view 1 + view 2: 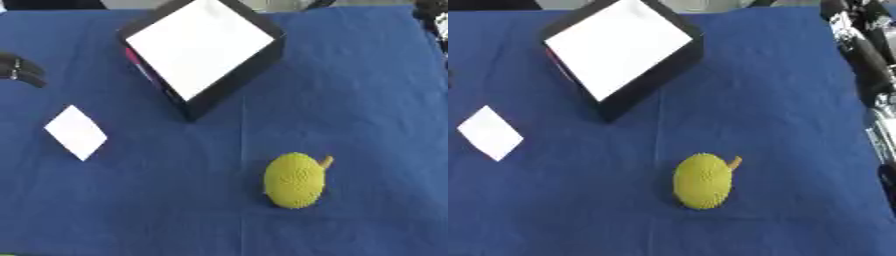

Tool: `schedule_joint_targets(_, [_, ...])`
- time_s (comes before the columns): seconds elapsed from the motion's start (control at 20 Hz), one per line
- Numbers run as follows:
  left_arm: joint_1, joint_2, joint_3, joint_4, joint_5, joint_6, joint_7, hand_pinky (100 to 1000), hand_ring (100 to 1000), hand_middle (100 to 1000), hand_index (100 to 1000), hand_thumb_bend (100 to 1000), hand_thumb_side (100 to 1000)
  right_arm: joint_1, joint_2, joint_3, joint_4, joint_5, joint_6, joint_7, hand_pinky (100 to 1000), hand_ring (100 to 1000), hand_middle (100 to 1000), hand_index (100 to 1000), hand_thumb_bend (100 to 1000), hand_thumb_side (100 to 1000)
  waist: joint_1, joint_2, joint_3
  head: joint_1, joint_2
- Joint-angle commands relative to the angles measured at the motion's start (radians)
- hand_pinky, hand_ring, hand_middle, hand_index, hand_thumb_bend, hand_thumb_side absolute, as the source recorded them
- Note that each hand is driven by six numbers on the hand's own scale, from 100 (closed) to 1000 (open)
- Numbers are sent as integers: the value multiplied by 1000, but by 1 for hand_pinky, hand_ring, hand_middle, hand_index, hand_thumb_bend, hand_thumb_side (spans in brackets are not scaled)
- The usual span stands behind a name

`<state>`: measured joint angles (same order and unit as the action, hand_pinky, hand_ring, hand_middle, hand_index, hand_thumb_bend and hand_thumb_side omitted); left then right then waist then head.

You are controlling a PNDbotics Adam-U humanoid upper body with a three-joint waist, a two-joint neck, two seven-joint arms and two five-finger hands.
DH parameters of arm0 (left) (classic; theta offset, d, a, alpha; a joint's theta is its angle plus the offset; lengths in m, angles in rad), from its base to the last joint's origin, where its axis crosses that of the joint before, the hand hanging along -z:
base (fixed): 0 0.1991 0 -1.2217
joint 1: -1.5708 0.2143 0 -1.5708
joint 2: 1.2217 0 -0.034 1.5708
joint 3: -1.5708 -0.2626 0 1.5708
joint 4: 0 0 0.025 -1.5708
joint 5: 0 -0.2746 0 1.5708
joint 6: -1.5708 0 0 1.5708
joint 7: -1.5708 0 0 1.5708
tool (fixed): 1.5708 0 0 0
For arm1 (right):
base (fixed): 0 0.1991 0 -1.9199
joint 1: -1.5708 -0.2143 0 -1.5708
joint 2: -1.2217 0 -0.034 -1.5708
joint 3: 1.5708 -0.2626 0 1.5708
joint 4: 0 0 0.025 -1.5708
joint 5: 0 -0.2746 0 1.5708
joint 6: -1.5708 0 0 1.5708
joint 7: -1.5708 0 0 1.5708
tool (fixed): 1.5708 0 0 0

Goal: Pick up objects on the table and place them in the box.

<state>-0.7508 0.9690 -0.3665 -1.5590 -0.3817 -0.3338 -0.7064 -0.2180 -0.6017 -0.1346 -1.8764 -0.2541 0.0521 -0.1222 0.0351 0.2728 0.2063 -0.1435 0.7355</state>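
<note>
Open blue cloth (367,100) surrounds the yellow bumpy fruit (295,180) on every side. The black box (206,50) stands well apart at 11 o'clock, and the white card (76,132) lies at 9 o'clock.

I see blue cloth (367,100) over table. Box (203,47) black outside, white inside, pink streak on one wall. Bumpy yellow fruit (295,180), tan stem. White card (76,132).

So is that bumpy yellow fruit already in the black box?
Out. The bumpy yellow fruit lies on the blue tablecloth, apart from the black box, whose white inside shows nothing.
</note>
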Motion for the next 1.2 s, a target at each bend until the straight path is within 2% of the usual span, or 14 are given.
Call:
schedule_joint_targets(0.05, [-32, 5, 2, 14, 40, 21, -10, 880, 877, 906, 918, 890, 113, -4, -14, -5, -6, 5, -2, 2, 1000, 872, 789, 892, 100, 592, 14, -3, 1, -2, -1])
schedule_joint_targets(0.4, [-71, -31, -3, 49, 82, 35, -32, 876, 877, 904, 917, 867, 179, -5, -13, -5, -5, 4, -2, 4, 1000, 872, 788, 892, 100, 591, 15, -4, -1, -5, 4])
schedule_joint_targets(0.75, [-95, -51, -24, 56, 79, 28, -53, 877, 879, 901, 917, 857, 217, -6, -13, -3, -5, 4, -1, 6, 1000, 872, 787, 892, 100, 591, 15, -3, -2, -3, -1])
schedule_joint_targets(0.95, [-102, -57, -39, 58, 61, 22, -75, 883, 884, 905, 921, 877, 215, -8, -13, -1, -5, 3, -1, 8, 1000, 872, 787, 892, 100, 591, 15, -3, -3, -1, -7])
schedule_joint_targets(1.2, [-108, -62, -54, 79, -11, -7, -100, 895, 891, 915, 924, 924, 179, -7, -12, -1, -4, 3, 0, 8, 1000, 872, 787, 892, 100, 592, 16, -2, -4, 2, -10])
